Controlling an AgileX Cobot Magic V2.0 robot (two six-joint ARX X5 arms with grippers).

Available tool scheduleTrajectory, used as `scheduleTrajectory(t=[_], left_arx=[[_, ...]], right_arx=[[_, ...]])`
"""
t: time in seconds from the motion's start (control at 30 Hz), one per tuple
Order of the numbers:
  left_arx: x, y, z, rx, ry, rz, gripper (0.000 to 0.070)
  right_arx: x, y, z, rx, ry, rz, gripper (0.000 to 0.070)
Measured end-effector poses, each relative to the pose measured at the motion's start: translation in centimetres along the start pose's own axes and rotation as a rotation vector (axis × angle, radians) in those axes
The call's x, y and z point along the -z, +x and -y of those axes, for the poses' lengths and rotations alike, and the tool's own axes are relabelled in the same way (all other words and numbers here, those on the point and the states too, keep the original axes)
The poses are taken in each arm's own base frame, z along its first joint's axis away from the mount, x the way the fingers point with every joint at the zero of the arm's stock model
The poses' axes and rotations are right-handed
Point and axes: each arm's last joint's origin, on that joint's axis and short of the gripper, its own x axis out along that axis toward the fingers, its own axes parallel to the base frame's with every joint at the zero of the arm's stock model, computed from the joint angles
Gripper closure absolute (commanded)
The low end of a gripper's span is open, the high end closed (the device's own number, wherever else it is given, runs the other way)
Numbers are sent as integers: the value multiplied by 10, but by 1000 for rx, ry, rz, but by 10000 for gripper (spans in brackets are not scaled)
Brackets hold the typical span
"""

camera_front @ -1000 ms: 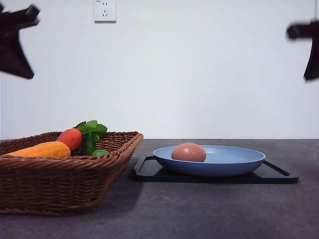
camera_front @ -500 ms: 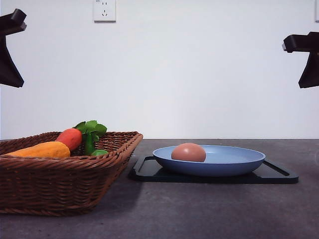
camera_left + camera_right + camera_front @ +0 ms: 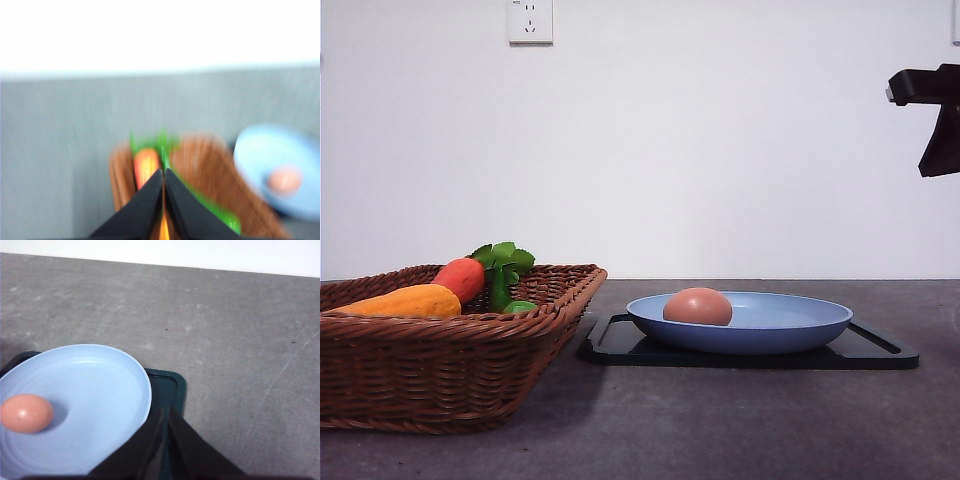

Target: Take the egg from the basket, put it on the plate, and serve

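Note:
The brownish-pink egg (image 3: 698, 306) lies in the light-blue plate (image 3: 790, 325), toward its left side. The wicker basket (image 3: 440, 370) stands left of the plate. My right gripper (image 3: 932, 165) hangs high at the right, well above the plate. In the right wrist view my right gripper (image 3: 164, 412) is shut and holds nothing, over the plate's (image 3: 100, 385) rim, with the egg (image 3: 26, 413) on the far side. The left wrist view is blurred: my left gripper (image 3: 163, 172) is shut and holds nothing, above the basket (image 3: 205, 165), with the plate (image 3: 260, 150) and egg (image 3: 284, 180) beside it.
The plate rests on a flat black tray (image 3: 880, 352). In the basket lie a red-orange carrot toy (image 3: 460, 278) with green leaves and a long yellow-orange toy vegetable (image 3: 405, 300). A wall with a socket (image 3: 530, 20) stands behind the grey table.
My left gripper has moved up and off the left edge of the front view. The right gripper shifted slightly, then held. The egg, plate and basket have not moved.

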Motion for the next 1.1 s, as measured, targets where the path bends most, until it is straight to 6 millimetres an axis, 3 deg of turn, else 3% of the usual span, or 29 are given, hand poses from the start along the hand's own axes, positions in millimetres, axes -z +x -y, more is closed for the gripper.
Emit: scheduleTrajectory(t=[0.13, 0.23, 0.43, 0.77, 1.1], left_arx=[[-7, -35, -7, -70, 75, 175, 700], [3, -45, -12, -156, 118, 185, 700], [37, -37, -25, -293, 120, 131, 700], [109, -7, -37, -311, 25, 15, 700], [120, -3, -38, -312, -31, -5, 700]], right_arx=[[0, 0, 0, 0, 0, 0, 700], [0, 0, 0, 0, 0, 0, 700], [0, 0, 0, 0, 0, 0, 700], [0, 0, 0, 0, 0, 0, 700], [0, 0, 0, 0, 0, 0, 700]])
